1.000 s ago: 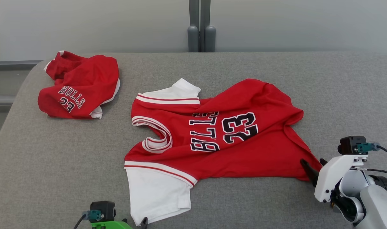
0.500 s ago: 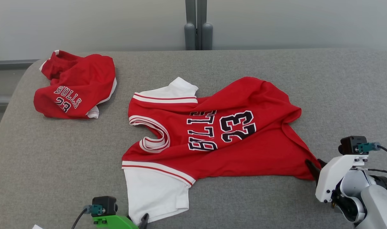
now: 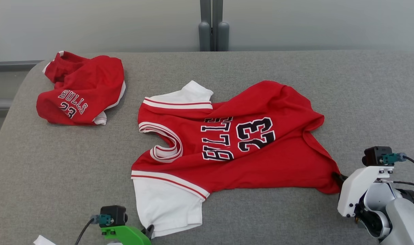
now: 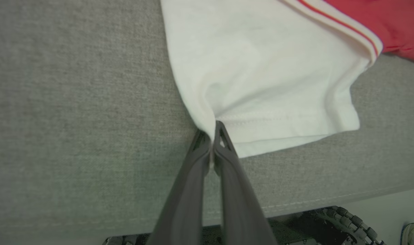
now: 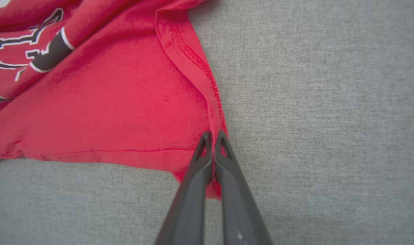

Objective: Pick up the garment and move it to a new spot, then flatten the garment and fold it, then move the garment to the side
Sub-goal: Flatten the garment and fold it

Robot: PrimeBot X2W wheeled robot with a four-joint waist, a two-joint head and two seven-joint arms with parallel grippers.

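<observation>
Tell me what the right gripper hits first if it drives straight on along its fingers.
The red jersey: the right gripper is shut on its hem corner, and the stitched side edge runs straight ahead of the tips. Beyond that, probably the grey table, though depth is unclear.

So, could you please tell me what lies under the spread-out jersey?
The jersey lies on the grey table surface, seen all round it; anything beneath the cloth itself is covered.
</observation>
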